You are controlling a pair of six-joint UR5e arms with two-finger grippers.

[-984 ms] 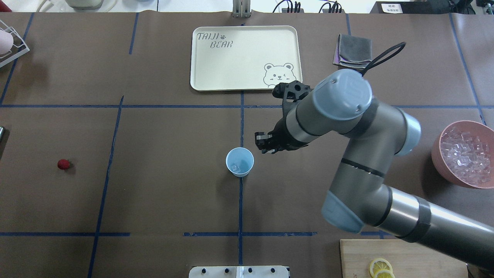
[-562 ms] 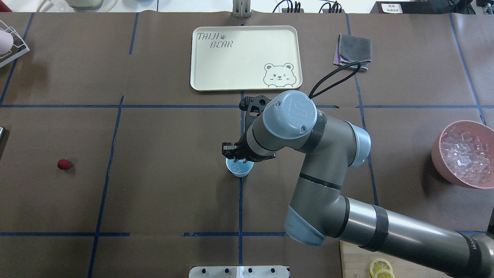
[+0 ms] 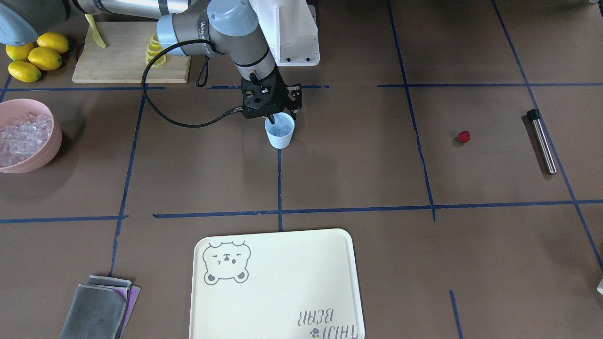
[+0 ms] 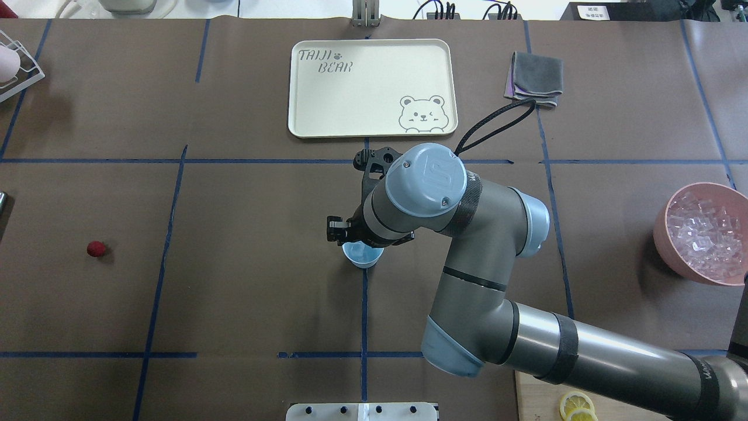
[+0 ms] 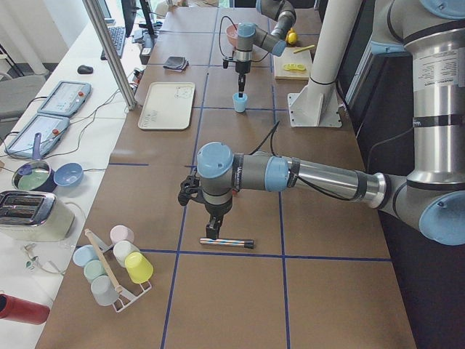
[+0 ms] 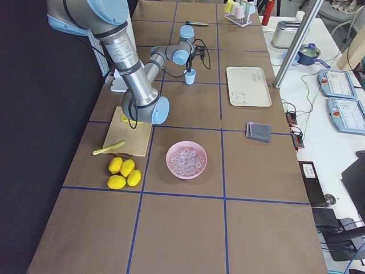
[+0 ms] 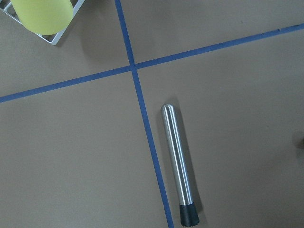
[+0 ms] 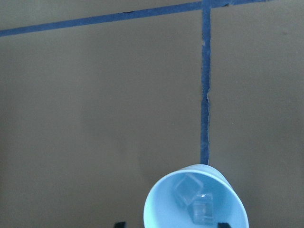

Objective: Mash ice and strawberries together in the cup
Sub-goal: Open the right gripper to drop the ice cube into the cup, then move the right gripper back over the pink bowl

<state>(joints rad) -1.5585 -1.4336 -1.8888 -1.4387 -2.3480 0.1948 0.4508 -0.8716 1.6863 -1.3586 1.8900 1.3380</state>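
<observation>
The light blue cup [image 3: 280,134] stands at the table's middle, on a blue tape line. In the right wrist view the cup [image 8: 195,204] holds two clear ice cubes [image 8: 184,189]. My right gripper [image 3: 279,117] hangs at a slight tilt over the cup, half open, with its fingertips [image 8: 119,223] near the rim. The red strawberry [image 4: 96,249] lies alone far to the left. My left gripper [image 5: 211,231] shows only in the exterior left view, above a steel muddler [image 7: 178,161]; I cannot tell if it is open or shut.
A pink bowl [image 4: 672,204] full of ice stands at the right edge. A cream tray [image 4: 374,88] and a folded grey cloth [image 4: 534,73] lie at the back. A cutting board [image 3: 127,52] with lemon slices and whole lemons [image 3: 35,56] sits near the robot's base. A cup rack [image 5: 116,262] stands beyond the muddler.
My right gripper has moved left, from just right of the cup to over it, and now covers part of the rim. The strawberry and cup have not moved.
</observation>
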